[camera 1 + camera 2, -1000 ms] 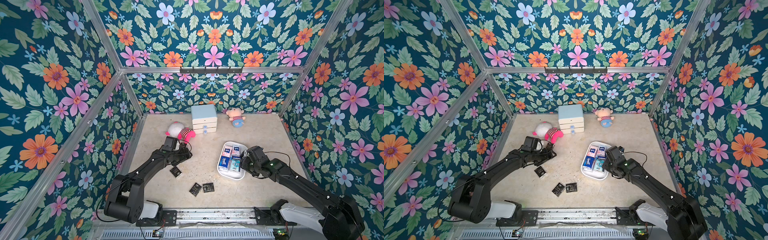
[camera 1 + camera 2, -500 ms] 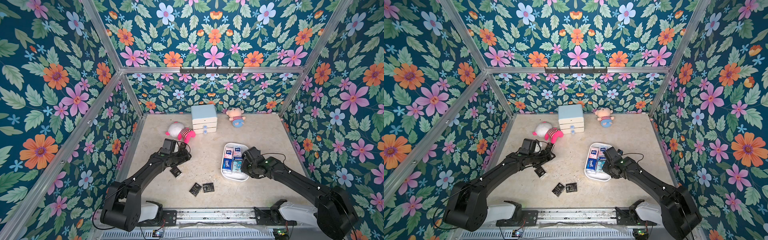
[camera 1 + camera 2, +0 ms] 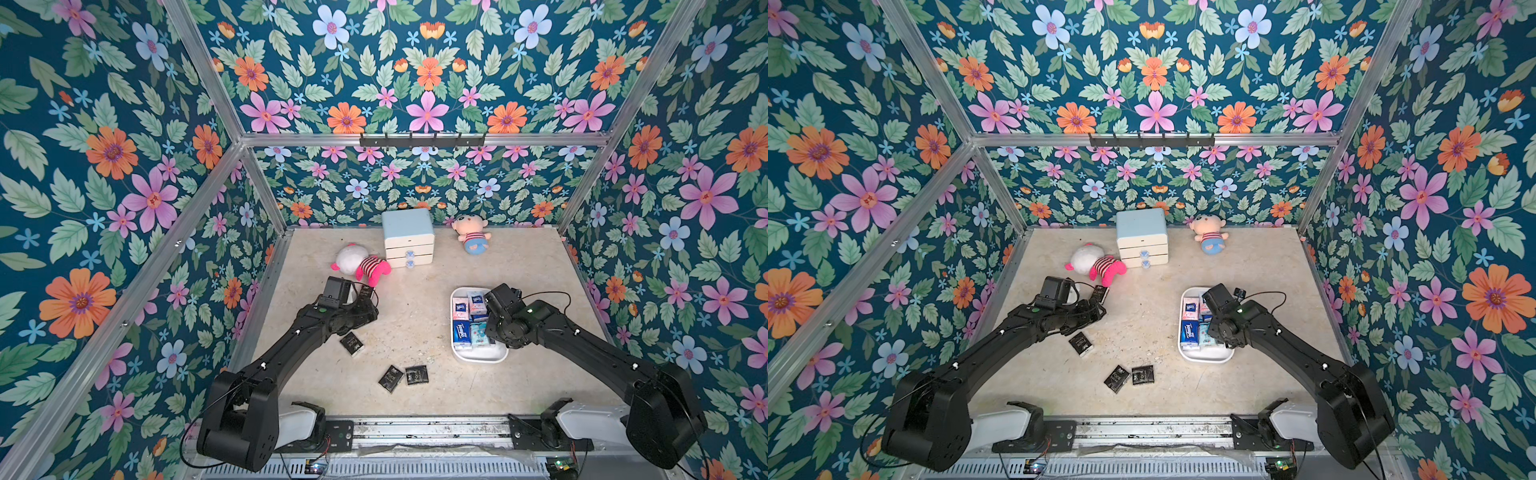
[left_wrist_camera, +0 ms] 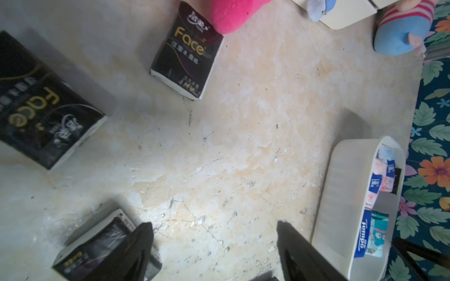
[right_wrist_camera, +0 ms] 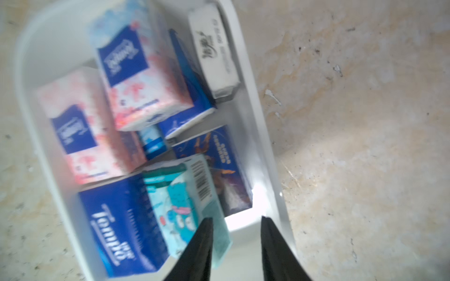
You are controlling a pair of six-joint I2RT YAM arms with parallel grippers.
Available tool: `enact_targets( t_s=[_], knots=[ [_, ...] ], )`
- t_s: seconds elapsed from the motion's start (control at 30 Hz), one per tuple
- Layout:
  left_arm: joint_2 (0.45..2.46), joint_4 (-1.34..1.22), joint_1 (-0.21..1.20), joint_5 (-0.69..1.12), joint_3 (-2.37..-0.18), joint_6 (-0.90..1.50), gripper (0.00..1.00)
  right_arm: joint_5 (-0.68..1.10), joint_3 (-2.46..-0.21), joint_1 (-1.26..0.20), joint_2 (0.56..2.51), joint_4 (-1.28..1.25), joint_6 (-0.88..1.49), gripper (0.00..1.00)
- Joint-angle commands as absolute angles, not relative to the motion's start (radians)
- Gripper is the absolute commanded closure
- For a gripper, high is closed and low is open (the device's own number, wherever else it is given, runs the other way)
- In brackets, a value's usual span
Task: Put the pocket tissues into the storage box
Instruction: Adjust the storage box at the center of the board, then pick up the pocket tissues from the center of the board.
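The white storage box [image 3: 478,356] [image 3: 1204,356] lies right of centre and holds several pocket tissues [image 5: 136,80] in pink, dark blue and light blue wrappers. My right gripper [image 5: 236,226] hangs open over the box's near right part. Bare box floor and the edge of a light-blue packet show between its fingers, and the packet [image 5: 180,209] lies beside one of them. Black packets lie loose on the floor in both top views [image 3: 351,344] [image 3: 391,378] [image 3: 417,374], and one [image 3: 365,291] lies by the pink plush. My left gripper [image 4: 214,233] is open over bare floor, with a black packet [image 4: 97,248] beside one finger.
A white drawer cabinet [image 3: 408,237] with a light-blue top stands at the back. A pink-and-white plush [image 3: 359,264] lies to its left and a small doll [image 3: 471,237] to its right. Flowered walls close in three sides. A metal rail [image 3: 415,432] runs along the front.
The storage box has turned from slanted to straight and slid slightly right, with my right gripper working inside it. My left gripper has shifted only a little.
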State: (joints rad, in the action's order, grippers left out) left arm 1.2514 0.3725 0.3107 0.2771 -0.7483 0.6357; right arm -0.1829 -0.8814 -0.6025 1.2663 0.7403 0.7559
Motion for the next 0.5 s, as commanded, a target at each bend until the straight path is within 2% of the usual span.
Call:
enact_targets(
  t_s=[0.0, 0.17, 0.37, 0.47],
  knots=[
    [1.214, 0.402, 0.299, 0.181, -0.734, 0.683, 0.14, -0.187, -0.928, -0.635, 1.24, 0.749, 0.745, 0.51],
    [1.167, 0.406, 0.261, 0.17, -0.701, 0.723, 0.12, -0.167, -1.009, -0.777, 1.278, 0.726, 0.755, 0.39],
    [1.161, 0.4, 0.172, 0.261, -0.652, 0.734, 0.11, -0.19, -1.124, -1.04, 1.461, 0.715, 0.713, 0.38],
    [1.155, 0.379, 0.11, 0.325, -0.613, 0.736, 0.12, -0.179, -1.174, -1.146, 1.569, 0.692, 0.685, 0.42]
  ],
)
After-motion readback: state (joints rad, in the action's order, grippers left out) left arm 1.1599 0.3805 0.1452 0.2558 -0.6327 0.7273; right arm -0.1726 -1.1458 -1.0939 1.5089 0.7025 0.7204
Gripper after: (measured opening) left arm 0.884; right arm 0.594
